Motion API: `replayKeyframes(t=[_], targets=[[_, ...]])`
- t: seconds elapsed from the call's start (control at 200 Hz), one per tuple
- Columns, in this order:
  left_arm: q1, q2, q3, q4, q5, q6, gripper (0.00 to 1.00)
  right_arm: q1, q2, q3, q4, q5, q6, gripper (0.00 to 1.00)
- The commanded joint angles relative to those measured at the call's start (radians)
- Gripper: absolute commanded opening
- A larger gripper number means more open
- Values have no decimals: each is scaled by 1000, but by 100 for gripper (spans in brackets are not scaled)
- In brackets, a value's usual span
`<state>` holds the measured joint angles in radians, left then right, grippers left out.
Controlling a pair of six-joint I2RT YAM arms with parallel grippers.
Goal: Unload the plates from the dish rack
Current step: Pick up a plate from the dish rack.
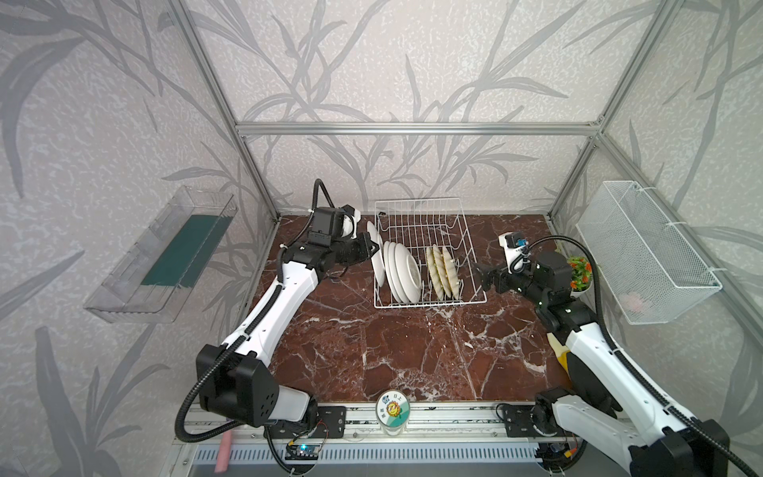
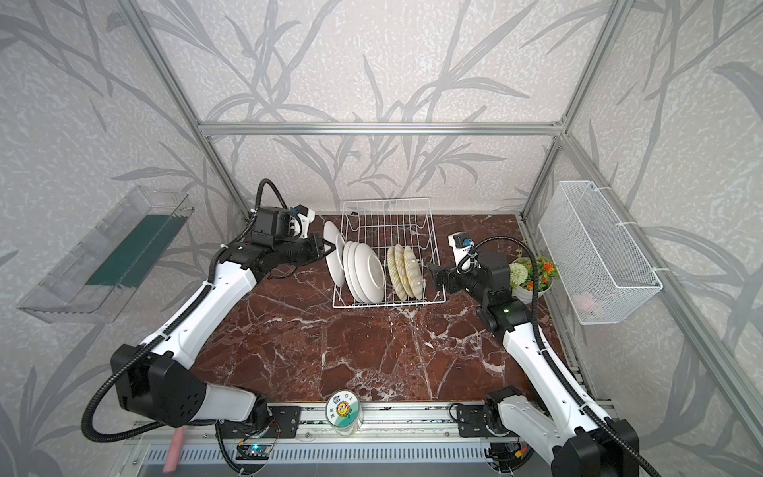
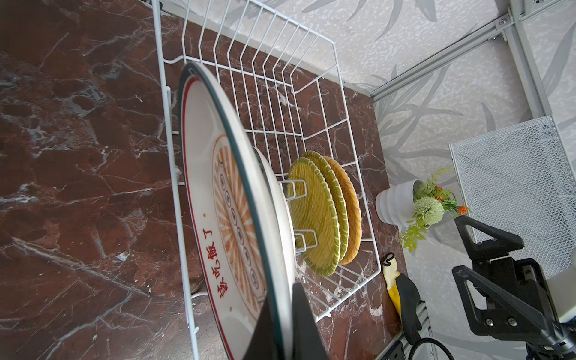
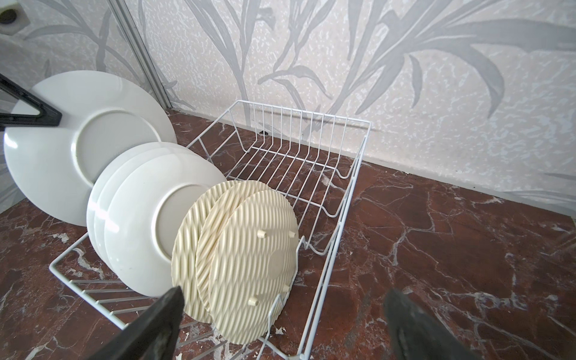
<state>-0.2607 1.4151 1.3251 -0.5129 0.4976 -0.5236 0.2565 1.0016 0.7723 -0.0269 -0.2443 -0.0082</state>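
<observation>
Left end effector (image 1: 373, 247): pressed together on the rim of one white plate, one jaw on each face. This held plate (image 1: 376, 270) stands on edge. Its sunburst face with red characters is turned toward the left arm and its plain back toward the other plates. It's at the left end of the rack (image 1: 418, 201), higher than its neighbours and apart from them. Can't tell if its lower edge touches the wires, since that part is hidden in every view.

Right end effector (image 1: 479, 277): spread wide, holding nothing, touching nothing. It hovers just beside the rack's right side, pointed at the wicker plates (image 1: 444, 272).

Rack stands on the desk (image 1: 392, 351) near the back wall. Contents, left to right:
- three white plates (image 1: 402, 274) on edge, packed close, backs to the right
- a gap
- three wicker plates on edge between prongs, ribbed undersides with small feet facing the right arm

All of them are in the rack's front half.

Other containers:
- Mesh basket (image 1: 644, 252) hangs on the right wall. Something pale pink (image 1: 633, 301) lies at its bottom, too blurred to name.
- Clear tray (image 1: 161, 256) hangs on the left wall with a dark green sheet (image 1: 186, 252) in it.
- Potted flowers (image 1: 579, 268) sit on the desk behind the right wrist.
</observation>
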Motion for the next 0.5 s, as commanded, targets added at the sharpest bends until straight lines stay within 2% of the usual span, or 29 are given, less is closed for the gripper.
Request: replayKeyframes(t=[0.0,0.245,0.495], targets=[[-2,-27,41,69,23,-3,0,7,7,-1,26,-7,8,99],[-2,-50,53,96,14,-15,0,13,17,7,29,-10,10,99],[-2,-55,76,12,-39,44,0,18,19,10,27,-10,8,99]])
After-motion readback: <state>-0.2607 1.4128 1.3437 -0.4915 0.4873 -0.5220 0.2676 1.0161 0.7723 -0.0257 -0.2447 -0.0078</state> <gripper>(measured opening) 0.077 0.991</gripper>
